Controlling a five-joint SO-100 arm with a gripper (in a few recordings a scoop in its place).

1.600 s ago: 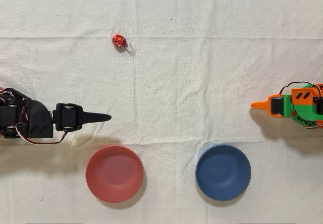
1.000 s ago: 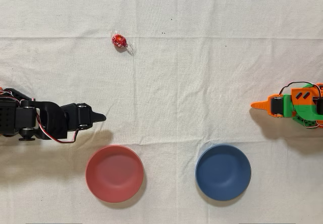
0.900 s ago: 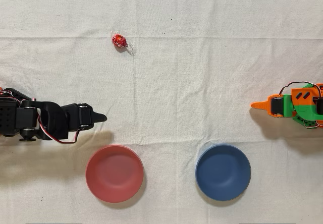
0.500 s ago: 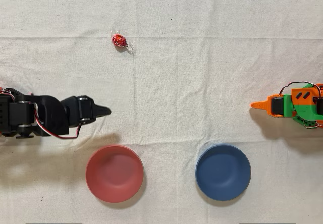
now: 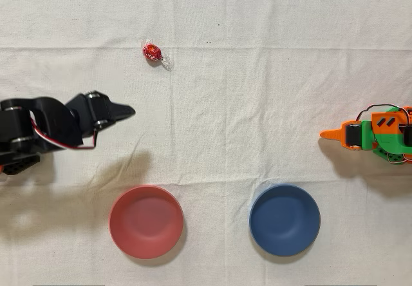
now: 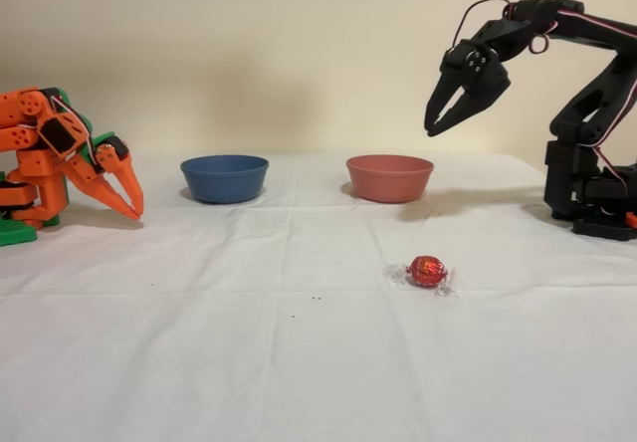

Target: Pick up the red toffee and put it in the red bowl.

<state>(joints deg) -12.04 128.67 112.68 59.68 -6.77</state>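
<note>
Black arm: in the side view it stands at the right on its base, upper link rising, forearm reaching left, wrist bent so the gripper (image 6: 446,115) hangs high in the air, pointing down and to the left.
Gripper height: well above the white cloth (image 6: 249,362), higher than the rim of the red bowl (image 6: 389,177).
Gripper from above: the gripper (image 5: 123,112) points right from the left edge, its tip between the candy and the red bowl (image 5: 146,221), touching neither.
Fingers: closed in the side view, no gap between the two pointed tips; nothing held.
Red toffee: the candy (image 5: 151,52) lies on the cloth, up and a little right of the gripper tip in the overhead view; in the side view the candy (image 6: 427,271) sits nearer the camera than the red bowl, clear wrapper ends sticking out both sides.
Red bowl: upright on the cloth, nothing in it, well apart from the candy.
Blue bowl: the blue bowl (image 5: 284,219) stands beside the red one, apart from it.
Orange arm: idle (image 5: 373,133) at the opposite edge, folded low.
</note>
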